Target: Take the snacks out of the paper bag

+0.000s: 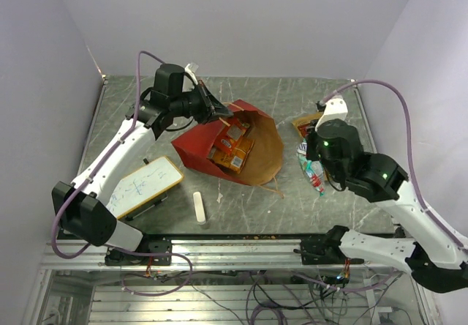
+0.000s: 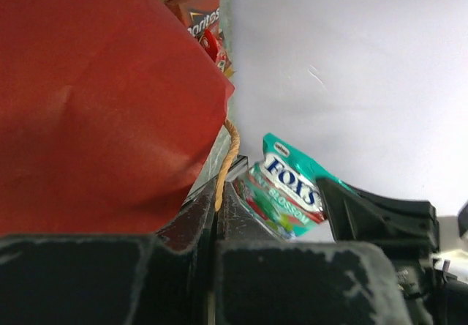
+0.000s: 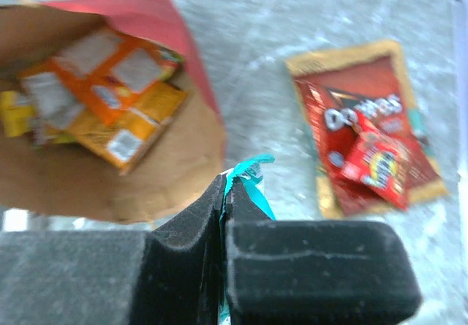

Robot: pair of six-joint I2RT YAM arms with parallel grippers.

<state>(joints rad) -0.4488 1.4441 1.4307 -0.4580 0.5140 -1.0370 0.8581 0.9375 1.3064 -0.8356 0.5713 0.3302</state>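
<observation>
Closest in, our right gripper (image 3: 223,193) is pinched tight on a teal packet (image 3: 248,170), whose crimped edge pokes out above the fingertips. Up-left of those fingers we see orange packets (image 3: 110,83) lying inside the paper bag (image 3: 146,186). Up-right, red packets (image 3: 365,135) lie on the table (image 3: 256,32). Our left gripper (image 2: 218,208) is clamped on the bag's tan handle (image 2: 228,160).

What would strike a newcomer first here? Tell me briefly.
The large red paper bag lies on its side mid-table, its brown mouth showing flat orange foil packets. The left tool pinches its twisted tan handle; the right tool, to the bag's right, grips a crinkly teal foil packet.
</observation>
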